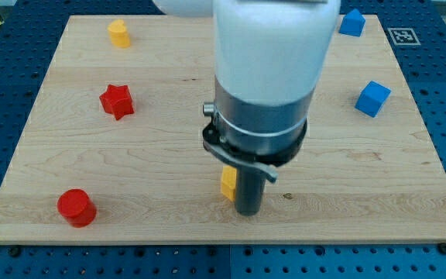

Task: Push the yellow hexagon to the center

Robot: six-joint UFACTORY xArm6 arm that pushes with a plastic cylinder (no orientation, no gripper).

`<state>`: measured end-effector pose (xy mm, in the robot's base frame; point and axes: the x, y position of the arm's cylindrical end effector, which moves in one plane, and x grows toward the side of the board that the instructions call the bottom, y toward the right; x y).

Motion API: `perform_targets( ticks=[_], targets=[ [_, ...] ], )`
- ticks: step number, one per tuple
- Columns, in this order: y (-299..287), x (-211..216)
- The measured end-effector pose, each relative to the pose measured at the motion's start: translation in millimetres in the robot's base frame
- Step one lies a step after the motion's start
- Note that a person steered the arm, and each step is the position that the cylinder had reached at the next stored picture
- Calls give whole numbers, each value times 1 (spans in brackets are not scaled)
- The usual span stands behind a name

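A pale wooden board [169, 116] lies on a blue perforated bench, and our arm's big white and grey body [265, 85] hides the board's middle; we carry no jaws, only a dark rod, so nothing here opens or closes. My tip [248, 212] sits low, near the view's bottom edge; the yellow block [228, 184], partly hidden so its shape is unclear, touches the rod's left side as viewed. We judge the centre lies toward the view's top from there, so we must get below the block; another yellow block [118, 33] waits top left.
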<state>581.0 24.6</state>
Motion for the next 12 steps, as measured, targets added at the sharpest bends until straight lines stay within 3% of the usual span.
perform_targets(
  ticks=[2,12],
  targets=[
    [-10,-26],
    [-40,-75]
  ],
)
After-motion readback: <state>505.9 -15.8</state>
